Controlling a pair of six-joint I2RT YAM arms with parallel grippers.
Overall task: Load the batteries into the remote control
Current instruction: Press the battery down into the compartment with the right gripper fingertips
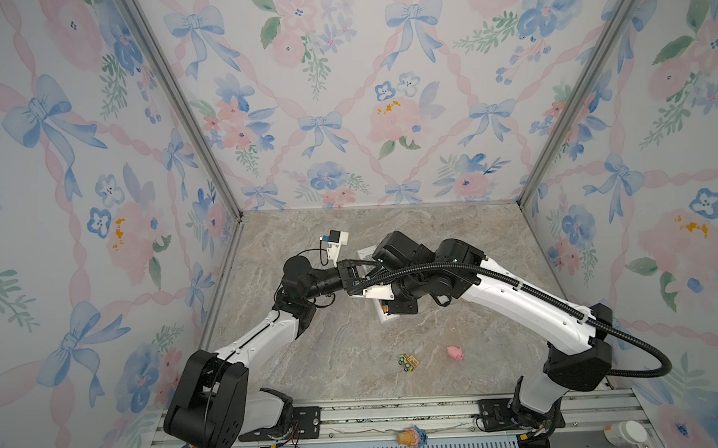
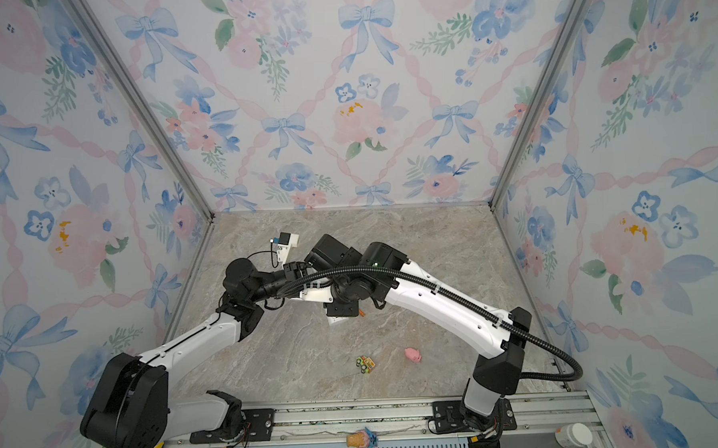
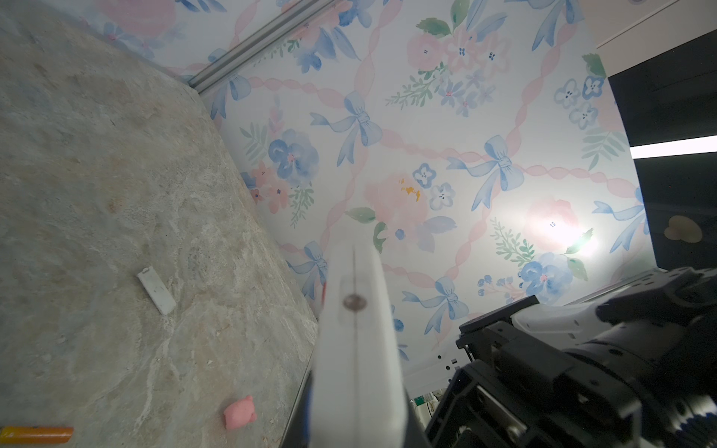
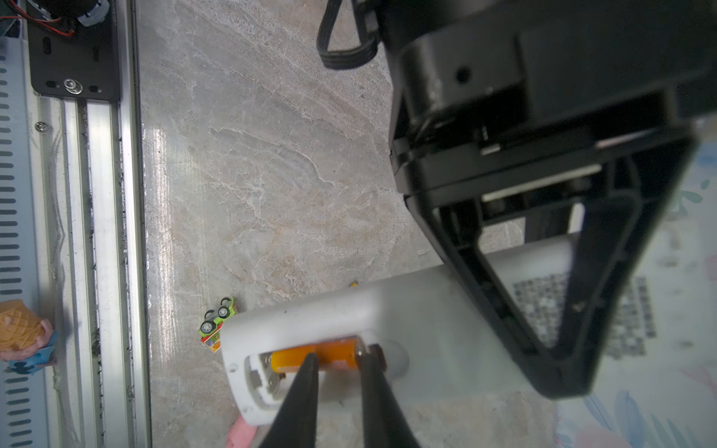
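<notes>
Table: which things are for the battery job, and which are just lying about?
For the job: remote, battery inside it, second battery, small white cover.
Just lying about: pink pig, toy car, ice-cream toy on the front rail.

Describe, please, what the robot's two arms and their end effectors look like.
Both arms have white shells with black joints and bases: left arm, right arm. A black ribbed hose runs along the right one. The right end effector has slim, tapering black fingers.
</notes>
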